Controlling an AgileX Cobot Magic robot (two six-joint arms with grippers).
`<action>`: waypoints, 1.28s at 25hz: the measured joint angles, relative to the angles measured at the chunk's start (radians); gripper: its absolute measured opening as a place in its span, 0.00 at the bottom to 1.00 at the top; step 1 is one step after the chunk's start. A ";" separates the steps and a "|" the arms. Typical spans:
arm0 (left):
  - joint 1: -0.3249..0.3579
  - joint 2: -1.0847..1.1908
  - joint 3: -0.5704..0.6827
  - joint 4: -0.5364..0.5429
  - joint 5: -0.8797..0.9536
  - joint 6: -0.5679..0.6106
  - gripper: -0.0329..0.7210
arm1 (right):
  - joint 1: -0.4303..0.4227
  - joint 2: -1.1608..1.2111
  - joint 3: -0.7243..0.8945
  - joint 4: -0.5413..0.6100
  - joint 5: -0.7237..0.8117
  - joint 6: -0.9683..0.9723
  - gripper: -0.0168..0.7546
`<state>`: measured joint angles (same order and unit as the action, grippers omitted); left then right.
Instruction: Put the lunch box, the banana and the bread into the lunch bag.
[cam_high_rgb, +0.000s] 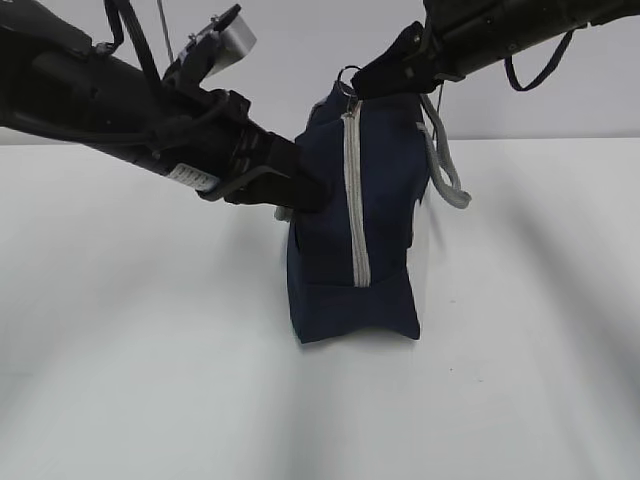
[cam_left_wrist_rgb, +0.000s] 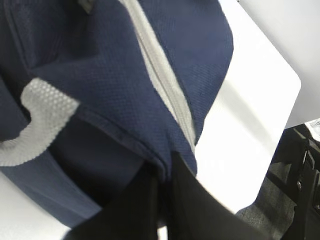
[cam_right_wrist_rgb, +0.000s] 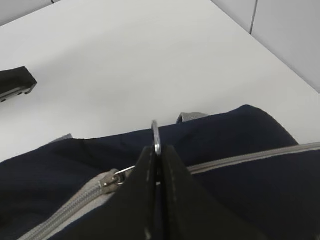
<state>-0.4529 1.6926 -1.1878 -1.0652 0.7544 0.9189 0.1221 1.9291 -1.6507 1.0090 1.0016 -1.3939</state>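
Right hand (cam_right_wrist_rgb: 157, 165) pinches ring pull (cam_right_wrist_rgb: 156, 136); left hand (cam_left_wrist_rgb: 162, 192) clamps lunch bag (cam_high_rgb: 385, 200) — on white table (cam_high_rgb: 130, 350).

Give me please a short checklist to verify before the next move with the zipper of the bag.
1. Right hand shut on the ring pull: ok.
2. Left hand pinching the lunch bag fabric beside the zipper: ok.
3. Bag standing upright on the table: ok.
4. Zipper state along its visible length: closed, ok.
5. Lunch box, banana and bread inside: cannot tell, none visible.
6. Grey handle clear of the zipper track: ok.
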 joint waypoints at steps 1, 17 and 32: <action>0.001 0.000 0.000 0.000 0.000 0.001 0.04 | 0.000 0.002 0.000 0.000 -0.004 0.000 0.00; 0.003 -0.002 0.000 -0.002 0.050 0.012 0.04 | 0.000 0.004 0.000 0.008 -0.108 0.004 0.00; 0.003 -0.042 0.001 0.029 0.145 0.022 0.04 | -0.015 0.125 -0.128 0.018 -0.223 0.004 0.00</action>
<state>-0.4498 1.6504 -1.1869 -1.0363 0.8996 0.9408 0.1072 2.0537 -1.7787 1.0268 0.7789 -1.3898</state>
